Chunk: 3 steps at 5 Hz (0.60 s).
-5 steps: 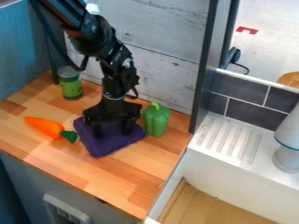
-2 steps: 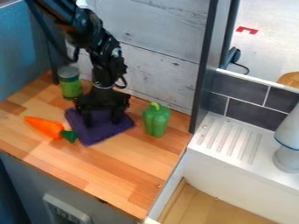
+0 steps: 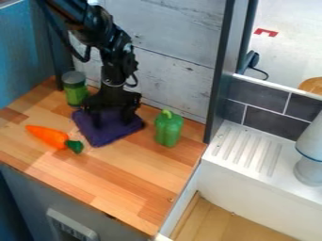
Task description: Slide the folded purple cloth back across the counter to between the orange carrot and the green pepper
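Butcher-block counter (image 3: 110, 181); pale plank wall (image 3: 176, 70) far side; dark tiles (image 3: 270, 124), white sink (image 3: 252, 190) right. Purple cloth (image 3: 104, 137) between carrot (image 3: 47, 135) and pepper (image 3: 168, 130) — claw (image 3: 113, 124) down on it, spread wide, nothing pinched.

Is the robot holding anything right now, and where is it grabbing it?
I can't tell if it's holding anything. The gripper has its fingers apart at the back part of the purple cloth.
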Tool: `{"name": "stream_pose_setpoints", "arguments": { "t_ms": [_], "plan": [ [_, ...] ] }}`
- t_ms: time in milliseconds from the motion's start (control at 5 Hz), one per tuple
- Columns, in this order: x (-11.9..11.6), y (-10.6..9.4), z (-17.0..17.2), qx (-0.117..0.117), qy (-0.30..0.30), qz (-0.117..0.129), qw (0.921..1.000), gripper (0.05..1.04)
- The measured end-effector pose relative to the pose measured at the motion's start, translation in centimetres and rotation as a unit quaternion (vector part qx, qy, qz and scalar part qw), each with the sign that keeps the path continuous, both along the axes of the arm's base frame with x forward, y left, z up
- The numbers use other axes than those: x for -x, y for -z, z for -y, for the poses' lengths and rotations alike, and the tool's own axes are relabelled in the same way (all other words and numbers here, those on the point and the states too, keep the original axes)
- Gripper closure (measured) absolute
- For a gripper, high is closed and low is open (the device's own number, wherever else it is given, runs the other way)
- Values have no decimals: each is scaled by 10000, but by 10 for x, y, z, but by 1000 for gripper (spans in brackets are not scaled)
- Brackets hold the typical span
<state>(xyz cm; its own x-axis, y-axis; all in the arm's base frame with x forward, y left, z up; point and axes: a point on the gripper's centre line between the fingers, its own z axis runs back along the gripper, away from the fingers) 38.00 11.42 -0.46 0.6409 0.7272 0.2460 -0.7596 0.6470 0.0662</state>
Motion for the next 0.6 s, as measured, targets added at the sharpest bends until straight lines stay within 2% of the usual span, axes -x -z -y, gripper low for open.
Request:
{"name": "stream_pose_setpoints", "arguments": {
  "t_ms": [200,400,600],
  "plan": [
    [1,-1,1,48,-59,-1,10000,83],
    [9,-19,7,170,-55,180,9997,83],
    [19,-61,15,217,12,673,9975,83]
  ]
}}
